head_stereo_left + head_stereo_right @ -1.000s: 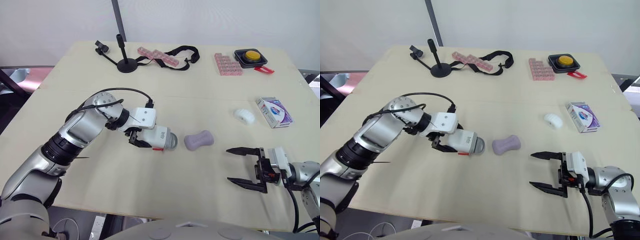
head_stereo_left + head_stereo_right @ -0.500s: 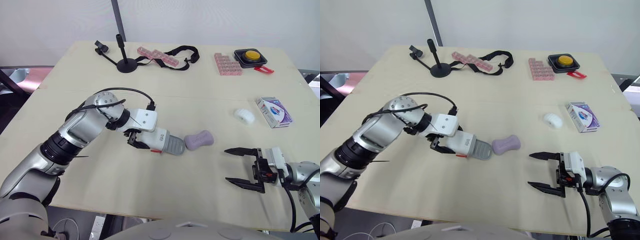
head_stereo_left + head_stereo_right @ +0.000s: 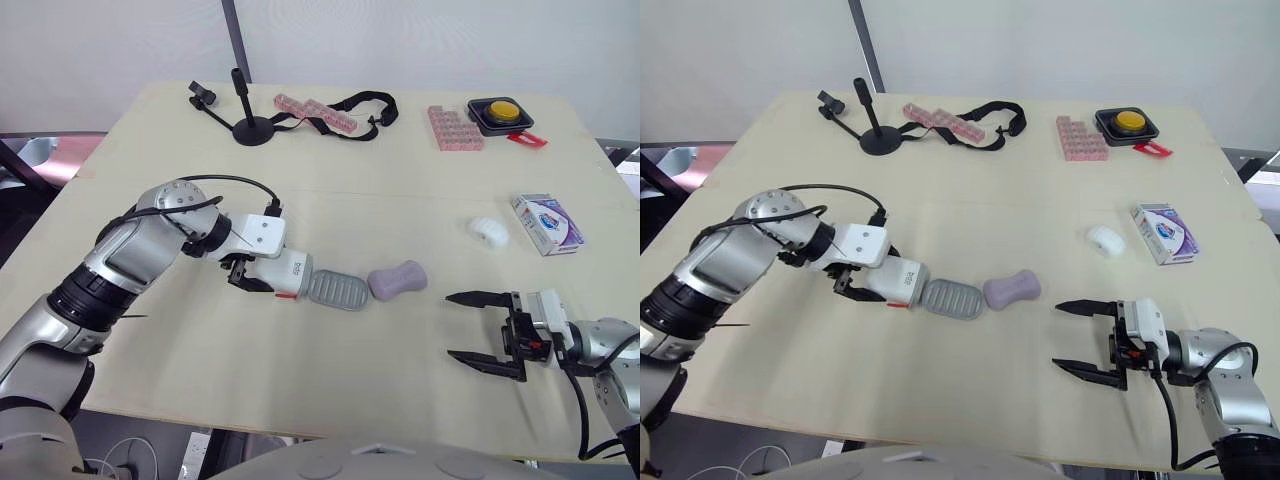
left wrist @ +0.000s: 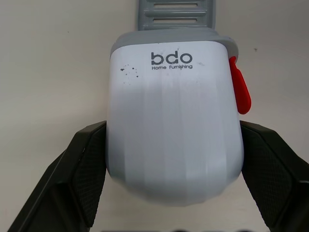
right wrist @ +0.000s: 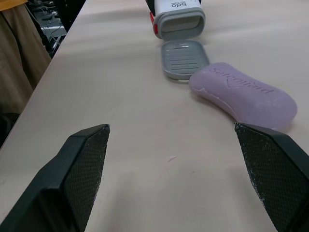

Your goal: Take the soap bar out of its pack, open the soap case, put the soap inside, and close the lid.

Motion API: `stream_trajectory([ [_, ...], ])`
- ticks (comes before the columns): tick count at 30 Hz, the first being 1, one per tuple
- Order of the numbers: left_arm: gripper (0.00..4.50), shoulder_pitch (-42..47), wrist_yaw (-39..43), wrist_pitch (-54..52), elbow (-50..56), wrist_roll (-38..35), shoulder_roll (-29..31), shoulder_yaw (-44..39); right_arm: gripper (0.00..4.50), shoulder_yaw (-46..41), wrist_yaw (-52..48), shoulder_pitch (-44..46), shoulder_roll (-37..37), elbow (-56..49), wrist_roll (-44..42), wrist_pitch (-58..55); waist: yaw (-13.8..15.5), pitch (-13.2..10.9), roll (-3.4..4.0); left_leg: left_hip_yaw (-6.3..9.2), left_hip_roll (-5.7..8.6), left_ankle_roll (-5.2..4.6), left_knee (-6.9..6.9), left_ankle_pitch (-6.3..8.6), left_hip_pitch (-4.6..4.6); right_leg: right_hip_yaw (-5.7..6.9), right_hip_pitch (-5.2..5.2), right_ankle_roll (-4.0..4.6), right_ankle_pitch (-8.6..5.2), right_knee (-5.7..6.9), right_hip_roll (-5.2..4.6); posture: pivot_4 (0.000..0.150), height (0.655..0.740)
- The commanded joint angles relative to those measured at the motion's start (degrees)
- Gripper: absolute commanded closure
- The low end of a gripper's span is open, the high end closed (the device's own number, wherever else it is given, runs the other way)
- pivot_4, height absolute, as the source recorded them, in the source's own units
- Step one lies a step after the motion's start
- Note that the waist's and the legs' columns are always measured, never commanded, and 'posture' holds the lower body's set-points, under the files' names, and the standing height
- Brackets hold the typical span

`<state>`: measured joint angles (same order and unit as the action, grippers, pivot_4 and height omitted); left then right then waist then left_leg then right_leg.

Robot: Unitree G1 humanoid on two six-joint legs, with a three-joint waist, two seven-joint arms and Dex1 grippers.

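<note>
My left gripper (image 4: 174, 169) is shut on the white shell of the soap case (image 3: 278, 268), its black fingers (image 4: 84, 169) pressing both sides. The case's grey ribbed tray (image 3: 338, 290) lies pulled out on the table in front of the shell's mouth. Its far end touches the purple soap bar (image 3: 397, 279), which lies bare on the table. The right wrist view shows the soap bar (image 5: 244, 94), the tray (image 5: 183, 58) and the shell (image 5: 177, 19) in a row. My right gripper (image 3: 483, 330) hovers open near the front right, apart from the soap. The soap pack (image 3: 548, 223) lies at the right.
A small white lump (image 3: 488, 231) lies beside the pack. Along the far edge stand a black stand (image 3: 250, 125), pink pill boxes (image 3: 316, 112) with a black strap, another pink box (image 3: 456, 128) and a yellow button (image 3: 501, 113).
My left arm has drawn back to the left with the white shell, and the grey tray has slid out of it onto the table by the soap. The right gripper barely shifted.
</note>
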<state>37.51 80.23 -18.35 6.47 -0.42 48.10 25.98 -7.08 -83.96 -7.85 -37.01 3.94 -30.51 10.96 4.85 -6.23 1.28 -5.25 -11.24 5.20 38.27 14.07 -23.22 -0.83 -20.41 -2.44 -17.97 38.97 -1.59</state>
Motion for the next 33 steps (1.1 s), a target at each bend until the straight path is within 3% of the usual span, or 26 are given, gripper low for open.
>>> stream_trajectory([
  [1,1.03,-1.3,-0.5,3.6,-2.0,-1.5,0.3,-3.5,0.07,-0.6,0.0,0.9,-1.0,-1.0,-0.3,-0.4,0.0,0.0,0.0,0.0,0.0,0.0,0.0,0.0,0.0,0.0,0.0,0.0,0.0,0.0,0.0,0.15,0.74],
  [13,1.03,-4.4,-0.2,11.7,-7.9,-2.5,-1.6,-4.7,0.07,-0.6,-0.4,1.6,-1.1,-0.5,-0.1,-0.5,0.3,0.0,0.0,0.01,0.01,0.0,0.0,0.0,0.0,0.02,0.0,0.0,0.0,0.01,-0.02,0.15,0.74],
  [15,0.02,-4.4,-0.3,12.3,-8.9,-2.6,-2.0,-5.0,0.0,-0.6,-0.3,1.6,-1.1,-0.6,-0.1,-0.5,0.3,0.0,0.0,0.01,0.01,0.0,0.0,0.0,0.0,0.02,0.0,0.0,0.0,0.01,-0.02,0.15,0.74],
  [23,0.01,-4.7,0.6,14.1,-10.2,-4.0,-1.6,-6.6,0.0,-0.8,-0.2,1.0,-1.3,-0.6,-0.1,-0.5,0.2,0.0,0.0,0.01,-0.01,0.0,0.0,0.0,0.0,0.03,0.0,0.0,0.0,0.01,-0.03,0.15,0.74],
  [33,0.01,-8.6,2.0,9.7,-6.1,-15.6,0.3,-17.5,0.0,-1.1,-0.5,0.9,-1.6,0.4,0.1,0.0,-0.2,0.0,0.0,0.01,-0.02,0.0,-0.02,0.0,0.0,0.04,0.0,0.0,0.0,-0.02,-0.1,0.15,0.74],
])
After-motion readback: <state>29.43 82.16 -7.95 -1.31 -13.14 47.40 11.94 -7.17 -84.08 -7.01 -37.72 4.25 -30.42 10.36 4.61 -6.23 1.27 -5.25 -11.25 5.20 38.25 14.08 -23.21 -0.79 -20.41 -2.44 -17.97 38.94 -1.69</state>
